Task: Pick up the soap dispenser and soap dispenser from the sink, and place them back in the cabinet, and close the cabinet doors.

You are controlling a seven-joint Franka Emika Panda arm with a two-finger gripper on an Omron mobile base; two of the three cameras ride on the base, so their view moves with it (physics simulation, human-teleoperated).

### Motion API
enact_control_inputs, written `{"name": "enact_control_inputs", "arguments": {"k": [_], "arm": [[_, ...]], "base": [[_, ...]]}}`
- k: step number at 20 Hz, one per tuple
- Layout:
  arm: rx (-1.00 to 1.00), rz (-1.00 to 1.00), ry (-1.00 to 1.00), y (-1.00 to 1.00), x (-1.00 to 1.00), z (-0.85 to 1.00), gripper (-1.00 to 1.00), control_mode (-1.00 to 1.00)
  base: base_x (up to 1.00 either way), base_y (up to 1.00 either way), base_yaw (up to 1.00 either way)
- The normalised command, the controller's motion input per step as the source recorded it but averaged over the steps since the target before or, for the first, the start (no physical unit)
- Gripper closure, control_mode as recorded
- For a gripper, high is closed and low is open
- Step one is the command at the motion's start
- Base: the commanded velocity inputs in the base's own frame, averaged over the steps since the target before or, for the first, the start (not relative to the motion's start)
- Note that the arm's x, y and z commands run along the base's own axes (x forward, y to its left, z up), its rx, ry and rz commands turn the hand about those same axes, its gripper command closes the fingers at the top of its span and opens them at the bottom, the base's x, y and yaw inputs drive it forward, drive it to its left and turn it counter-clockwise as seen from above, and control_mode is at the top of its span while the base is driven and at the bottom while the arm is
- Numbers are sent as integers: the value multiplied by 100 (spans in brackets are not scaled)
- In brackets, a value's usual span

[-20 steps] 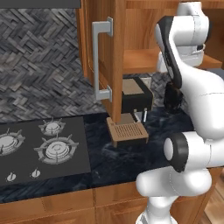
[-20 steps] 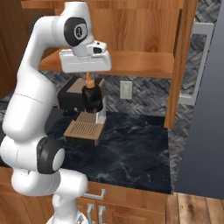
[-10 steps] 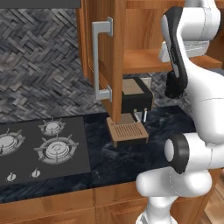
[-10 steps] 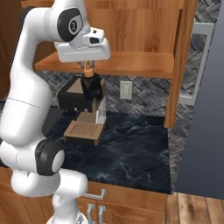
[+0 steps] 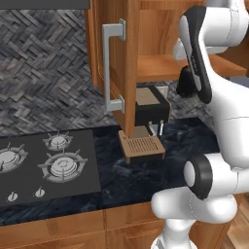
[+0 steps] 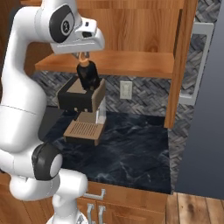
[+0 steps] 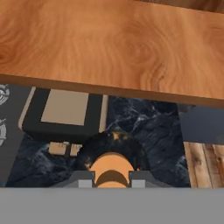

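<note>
Currently the claw [image 6: 84, 58] is gripping the black soap dispenser [image 6: 88, 75] by its tan pump, hanging it just below the front edge of the cabinet [image 6: 131, 26] shelf [image 6: 131, 63]. Lifting it clear above that edge before pushing inward looks wise.

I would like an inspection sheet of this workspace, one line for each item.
Surface: dark marble counter, mostly bare.
Job's things: black soap dispenser with tan pump, held in front of the cabinet shelf, below its edge; cabinet door open.
Clutter: coffee machine under the shelf; gas stove at left.
Grippers: gripper shut on the dispenser's pump.
Cables: nothing seen.
Surroundings: herringbone backsplash, wall socket.
</note>
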Motion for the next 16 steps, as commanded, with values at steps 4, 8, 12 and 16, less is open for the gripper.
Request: {"name": "enact_control_inputs", "arguments": {"k": [4,8,12,16], "arm": [[0,0,-18,16,34,8,100,-100],[0,-2,-8,15,65,2,100,-100],[0,-2,0,14,89,0,100,-100],[0,-3,0,7,90,11,100,-100]], "base": [[0,0,0],[0,0,0],[0,0,0],[0,0,0]]}}
